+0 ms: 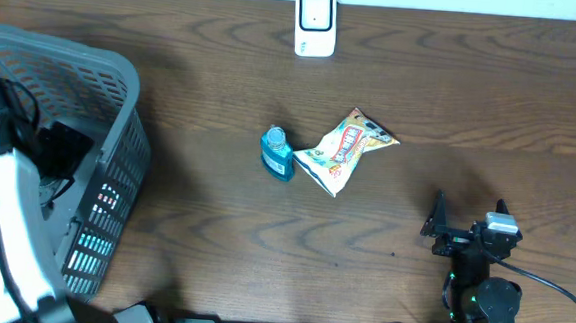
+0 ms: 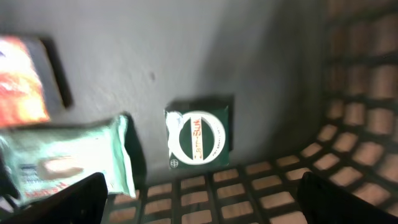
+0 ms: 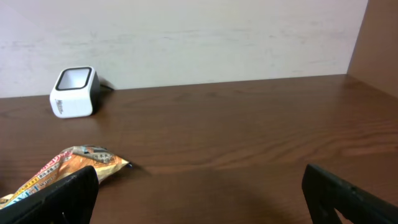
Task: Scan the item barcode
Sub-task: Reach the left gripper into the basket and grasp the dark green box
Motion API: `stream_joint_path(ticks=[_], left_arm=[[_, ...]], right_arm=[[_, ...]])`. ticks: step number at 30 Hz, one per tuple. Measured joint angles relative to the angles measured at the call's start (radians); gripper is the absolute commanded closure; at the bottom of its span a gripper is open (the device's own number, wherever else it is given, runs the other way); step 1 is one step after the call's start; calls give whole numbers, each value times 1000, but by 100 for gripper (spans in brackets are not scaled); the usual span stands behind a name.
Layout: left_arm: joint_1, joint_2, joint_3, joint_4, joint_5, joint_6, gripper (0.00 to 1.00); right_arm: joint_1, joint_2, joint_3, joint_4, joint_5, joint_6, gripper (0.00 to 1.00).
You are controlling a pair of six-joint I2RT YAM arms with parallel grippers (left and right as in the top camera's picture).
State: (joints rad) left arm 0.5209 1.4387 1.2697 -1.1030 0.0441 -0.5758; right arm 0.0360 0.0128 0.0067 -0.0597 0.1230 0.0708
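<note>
Looking from above, the grey basket (image 1: pixel 128 152) is sitting at the left of the table (image 1: pixel 211 267), and the left arm (image 1: pixel 0 194) is reaching down into it. The white scanner (image 1: pixel 314 23) is standing at the far edge. A blue bottle (image 1: pixel 278 153) and a snack bag (image 1: pixel 347 150) are lying close together in the middle. The right gripper (image 1: pixel 464 230) is waiting near the front edge, well apart from them.

Looking from the left wrist, the left gripper (image 2: pixel 200 193) is hanging inside the basket, spread wide and holding nothing. A green box (image 2: pixel 198 138) and a pack of wipes (image 2: pixel 62 163) are lying below it.

Looking from the right wrist, the right gripper (image 3: pixel 199 193) is spread and empty too, facing the snack bag and the scanner.

I am guessing the bottle or the bag is waiting for its scan. The left arm should be lowering further into the basket to grasp an item. Then the fingers should be pinching away from the barcode, so it is facing the scanner's window
</note>
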Motion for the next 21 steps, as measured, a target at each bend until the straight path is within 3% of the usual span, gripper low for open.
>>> stream_joint_path(ticks=[8, 21], left_arm=[[0, 217, -2, -23, 106, -3, 2], [0, 237, -54, 35, 45, -3, 2]], right_arm=[[0, 0, 0, 0, 0, 0, 1], [0, 0, 0, 0, 0, 0, 1]])
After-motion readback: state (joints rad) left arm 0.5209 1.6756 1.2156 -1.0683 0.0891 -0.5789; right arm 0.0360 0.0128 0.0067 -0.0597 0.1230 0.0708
